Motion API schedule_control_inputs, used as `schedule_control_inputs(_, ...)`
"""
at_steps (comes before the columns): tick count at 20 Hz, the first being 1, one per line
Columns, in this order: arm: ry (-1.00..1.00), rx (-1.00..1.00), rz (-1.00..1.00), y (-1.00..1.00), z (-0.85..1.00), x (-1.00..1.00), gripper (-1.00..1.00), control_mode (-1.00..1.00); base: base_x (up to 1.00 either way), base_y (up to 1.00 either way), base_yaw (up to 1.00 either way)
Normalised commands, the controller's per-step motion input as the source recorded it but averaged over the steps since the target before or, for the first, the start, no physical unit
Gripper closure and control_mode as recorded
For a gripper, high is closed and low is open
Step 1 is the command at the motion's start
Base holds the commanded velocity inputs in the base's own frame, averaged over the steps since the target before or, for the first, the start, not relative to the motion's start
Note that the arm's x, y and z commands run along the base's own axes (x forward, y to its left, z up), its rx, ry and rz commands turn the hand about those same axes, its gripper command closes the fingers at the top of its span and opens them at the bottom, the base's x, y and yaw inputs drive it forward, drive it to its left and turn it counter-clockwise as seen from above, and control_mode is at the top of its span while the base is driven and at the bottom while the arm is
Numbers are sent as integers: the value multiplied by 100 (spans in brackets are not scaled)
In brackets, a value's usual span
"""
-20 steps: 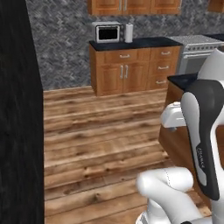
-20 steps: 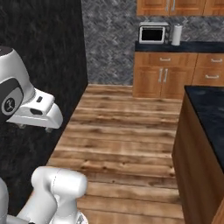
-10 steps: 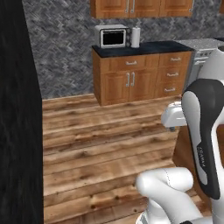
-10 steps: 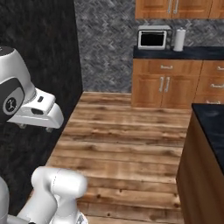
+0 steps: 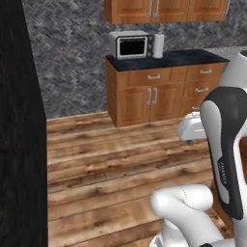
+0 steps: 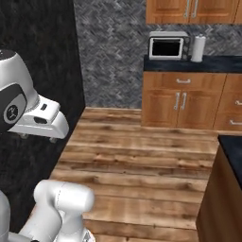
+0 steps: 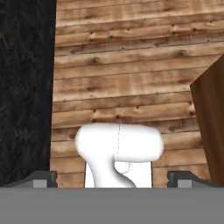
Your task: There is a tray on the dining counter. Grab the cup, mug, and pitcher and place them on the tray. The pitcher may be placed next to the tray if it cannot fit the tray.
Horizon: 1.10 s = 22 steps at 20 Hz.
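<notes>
While the claw [image 7: 113,180] points down at the wood floor [image 7: 131,87], its jaws stand wide apart with nothing between them; the dark fingertips [image 7: 43,179] sit at the bottom corners of the hand view. One corner of the dining counter [image 6: 232,147] shows at the lower right of the right base view: black stone top over a brown wooden base, with the wooden side facing left toward the open floor. Its long axis can't be told, since most of it is cut off by the frame edge. In the hand view the counter's brown base [image 7: 211,127] rises along the right edge, just above the right fingertip, apart from it and not touching.

Back wall: lower wood cabinets [image 5: 159,94] under a dark top, a microwave [image 5: 129,45] on it, and a white paper towel roll [image 5: 158,46] just beside the microwave on its right. The same pair shows in the right base view, microwave [image 6: 166,46] and roll [image 6: 198,48]. Upper cabinets [image 6: 194,9] hang above. A tall black panel [image 5: 19,125] fills the left side, and grey herringbone wall [image 5: 72,62] runs behind.
</notes>
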Motion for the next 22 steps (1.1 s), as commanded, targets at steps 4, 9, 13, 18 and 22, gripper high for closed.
schedule_control_inputs(4,0,0,0,0,0,0,-100,100,85,3,0)
schedule_control_inputs(9,0,0,0,0,0,0,-100,100,93,10,0)
schedule_control_inputs(13,0,0,0,0,0,0,-100,100,94,17,0)
schedule_control_inputs(18,0,0,0,0,0,0,-100,100,92,22,-1)
schedule_control_inputs(22,0,0,0,0,0,0,-100,100,92,35,-10)
